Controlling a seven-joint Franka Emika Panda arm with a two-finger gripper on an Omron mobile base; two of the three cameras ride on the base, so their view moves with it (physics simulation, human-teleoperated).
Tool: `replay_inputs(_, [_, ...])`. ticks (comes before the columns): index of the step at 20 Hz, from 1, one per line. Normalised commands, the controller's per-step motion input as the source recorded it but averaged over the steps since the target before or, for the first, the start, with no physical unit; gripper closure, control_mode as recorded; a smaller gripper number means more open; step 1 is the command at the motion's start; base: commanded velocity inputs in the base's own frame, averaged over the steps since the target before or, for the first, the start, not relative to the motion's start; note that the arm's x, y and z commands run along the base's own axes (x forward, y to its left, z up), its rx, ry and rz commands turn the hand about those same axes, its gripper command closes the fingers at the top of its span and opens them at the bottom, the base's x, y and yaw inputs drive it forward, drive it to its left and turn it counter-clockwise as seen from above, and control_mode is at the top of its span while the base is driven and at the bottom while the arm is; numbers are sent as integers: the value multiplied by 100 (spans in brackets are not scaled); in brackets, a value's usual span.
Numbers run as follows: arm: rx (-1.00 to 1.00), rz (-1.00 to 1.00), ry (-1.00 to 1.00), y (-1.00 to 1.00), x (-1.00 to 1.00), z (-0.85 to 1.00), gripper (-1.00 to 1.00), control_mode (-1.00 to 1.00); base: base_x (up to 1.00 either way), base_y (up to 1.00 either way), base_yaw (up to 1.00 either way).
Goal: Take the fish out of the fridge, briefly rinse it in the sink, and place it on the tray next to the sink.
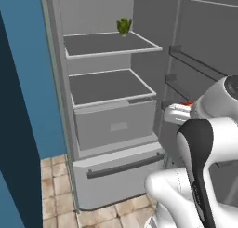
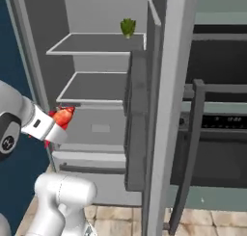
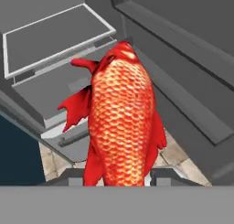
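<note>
- fish (image 3: 122, 122) right up against the hand camera, red-orange scales, long axis running straight out from the gripper (image 3: 121, 175), far end aimed toward the fridge (image 1: 111, 106)
- jaws closed narrow on its near end, fish held in the air just outside the open fridge
- grey shelves with white edges, leafy green vegetable (image 1: 123, 26) on the top one
- tan tiled floor (image 1: 56, 194) below, blue wall (image 1: 28, 73) left
- no readable writing
</note>
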Motion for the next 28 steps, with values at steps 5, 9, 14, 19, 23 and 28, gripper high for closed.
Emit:
replay_inputs(5, [0, 0, 0, 0, 0, 0, 100, 100, -100, 66, -72])
replay_inputs(9, [0, 0, 0, 0, 0, 0, 100, 100, -100, 72, -72])
replay_inputs(14, [0, 0, 0, 0, 0, 0, 100, 100, -100, 67, -72])
replay_inputs(19, [0, 0, 0, 0, 0, 0, 100, 100, -75, 28, -90])
replay_inputs(23, [0, 0, 0, 0, 0, 0, 100, 100, -57, 17, -96])
replay_inputs(28, [0, 0, 0, 0, 0, 0, 100, 100, -47, 14, -97])
